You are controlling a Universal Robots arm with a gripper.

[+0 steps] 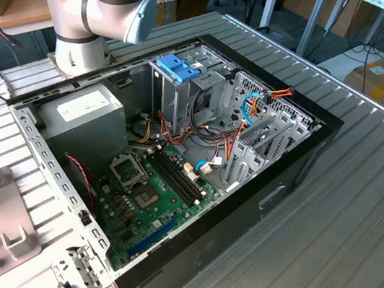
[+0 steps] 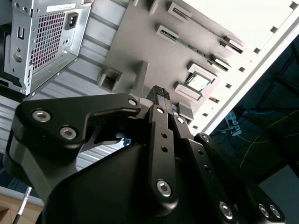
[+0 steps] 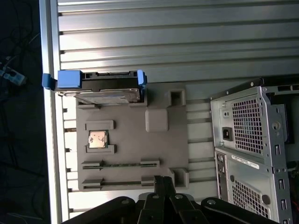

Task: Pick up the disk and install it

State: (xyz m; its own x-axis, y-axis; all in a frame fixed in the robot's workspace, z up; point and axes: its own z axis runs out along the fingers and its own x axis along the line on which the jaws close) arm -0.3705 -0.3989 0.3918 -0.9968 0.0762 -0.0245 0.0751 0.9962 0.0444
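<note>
The disk (image 3: 96,87) stands on edge in the tray's (image 3: 126,140) end slot, well apart from the gripper (image 3: 161,181), whose fingers are clenched together and empty. In the exterior view the tray lies at the case's (image 1: 259,199) nine o'clock, cut off.

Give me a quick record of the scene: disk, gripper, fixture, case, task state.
disk: in its blue carrier, seated at one edge of the grey fixture plate, not held
gripper: apart from the disk, high above the plate
fixture plate: on the slatted table beside the PC case; also carries a processor chip
PC case: lying open, motherboard exposed
task state: disk not yet picked up
</note>
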